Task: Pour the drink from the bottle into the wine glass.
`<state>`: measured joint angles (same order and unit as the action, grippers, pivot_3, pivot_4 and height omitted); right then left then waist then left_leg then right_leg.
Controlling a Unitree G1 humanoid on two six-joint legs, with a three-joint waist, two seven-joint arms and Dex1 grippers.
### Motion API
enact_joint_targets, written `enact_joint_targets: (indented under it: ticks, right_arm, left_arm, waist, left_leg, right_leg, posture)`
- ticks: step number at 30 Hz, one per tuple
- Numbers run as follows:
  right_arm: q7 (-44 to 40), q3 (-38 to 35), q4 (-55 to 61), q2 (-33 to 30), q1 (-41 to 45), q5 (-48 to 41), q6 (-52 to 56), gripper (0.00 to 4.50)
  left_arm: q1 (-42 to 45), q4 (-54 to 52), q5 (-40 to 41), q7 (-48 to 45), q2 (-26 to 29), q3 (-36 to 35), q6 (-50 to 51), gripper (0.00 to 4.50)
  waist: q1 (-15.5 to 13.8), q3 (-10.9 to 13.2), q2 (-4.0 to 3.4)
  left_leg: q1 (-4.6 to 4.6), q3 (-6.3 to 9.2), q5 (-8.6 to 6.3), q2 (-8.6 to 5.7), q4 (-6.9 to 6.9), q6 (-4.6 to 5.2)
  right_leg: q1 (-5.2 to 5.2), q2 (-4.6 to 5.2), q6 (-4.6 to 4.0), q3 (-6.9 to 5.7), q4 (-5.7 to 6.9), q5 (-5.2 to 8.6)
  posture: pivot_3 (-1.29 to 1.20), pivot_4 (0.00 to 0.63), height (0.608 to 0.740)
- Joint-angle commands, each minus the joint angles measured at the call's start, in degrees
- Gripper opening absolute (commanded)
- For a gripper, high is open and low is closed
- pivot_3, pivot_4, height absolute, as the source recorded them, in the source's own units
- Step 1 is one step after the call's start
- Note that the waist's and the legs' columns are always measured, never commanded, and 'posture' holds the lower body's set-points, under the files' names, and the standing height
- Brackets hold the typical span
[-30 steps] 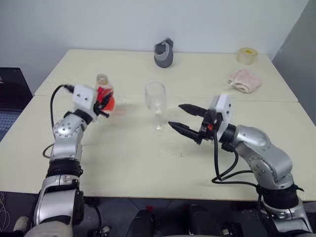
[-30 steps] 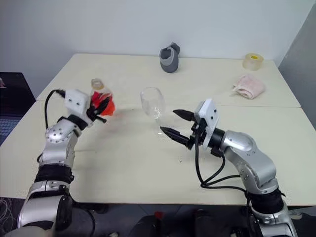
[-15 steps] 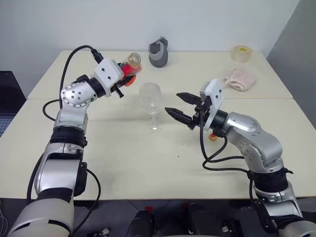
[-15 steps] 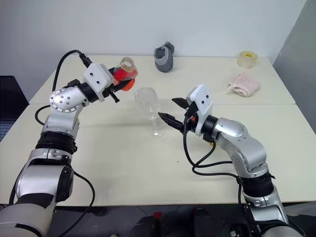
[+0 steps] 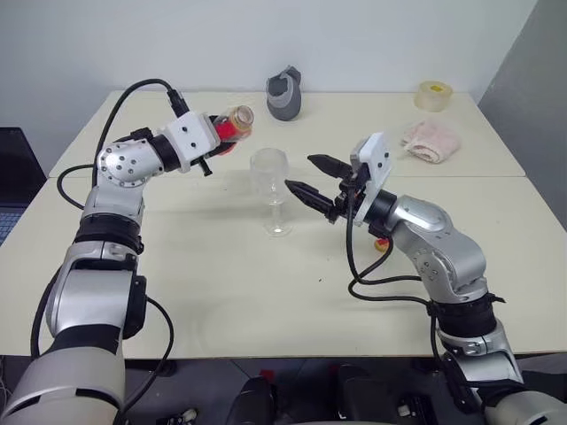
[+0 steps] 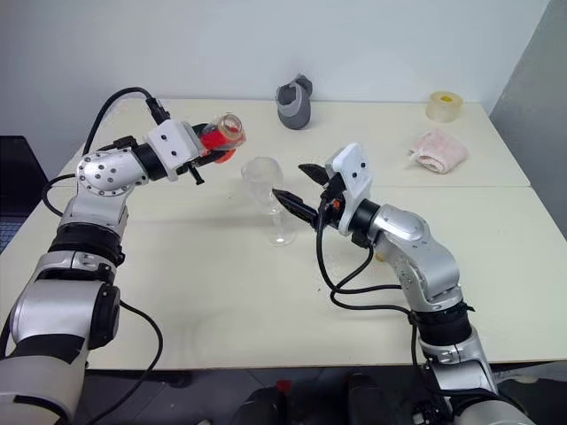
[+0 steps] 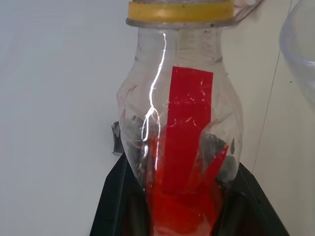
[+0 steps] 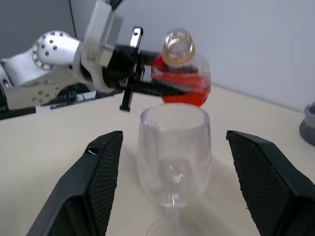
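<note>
Left eye view, cream table [image 5: 221, 292], white wall, left end effector [image 5: 215, 142] gripping bottle [image 5: 232, 124], right end effector [image 5: 312, 177] wide

L tool [image 5: 221, 140] clamped, arm raised, pointing inward; R tool [image 5: 310, 177] jaws apart, level.

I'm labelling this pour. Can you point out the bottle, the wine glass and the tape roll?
bottle [image 5: 232, 122], left eye view, tilted body near the neck.
wine glass [image 5: 269, 171], left eye view, bowl.
tape roll [image 5: 432, 95], left eye view, outer side.
</note>
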<state>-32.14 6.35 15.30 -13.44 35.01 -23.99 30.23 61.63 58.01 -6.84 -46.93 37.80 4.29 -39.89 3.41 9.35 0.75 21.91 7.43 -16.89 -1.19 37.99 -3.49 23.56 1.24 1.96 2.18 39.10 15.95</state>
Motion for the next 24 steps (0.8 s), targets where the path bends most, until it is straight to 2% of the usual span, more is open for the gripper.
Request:
enact_joint_targets:
  ticks: [1,24]
  right_arm:
    - [-0.5,-1.4,1.4,0.6,0.0,-0.3,-4.2,3.62]
    - [-0.4,0.3,0.9,1.7,-1.4,1.4,-7.8,3.62]
  left_arm:
    - [3.4,0.5,-0.2,0.2,1.9,-0.5,-3.1,1.01]
    - [10.6,8.2,-11.8,5.2,6.2,5.7,-15.1,1.01]
  waist:
    - [0.0,0.0,0.00]
    - [0.2,0.0,0.00]
  left_leg:
    - [0.00,-0.01,0.00,0.00,0.00,0.01]
    - [-0.01,0.01,-0.01,-0.02,0.00,0.03]
  right_leg:
    - [0.00,0.00,0.00,0.00,0.00,0.00]
    - [0.00,0.00,0.01,-0.01,0.03,0.01]
  posture:
    - [0.00,0.150,0.740]
    - [0.00,0.150,0.740]
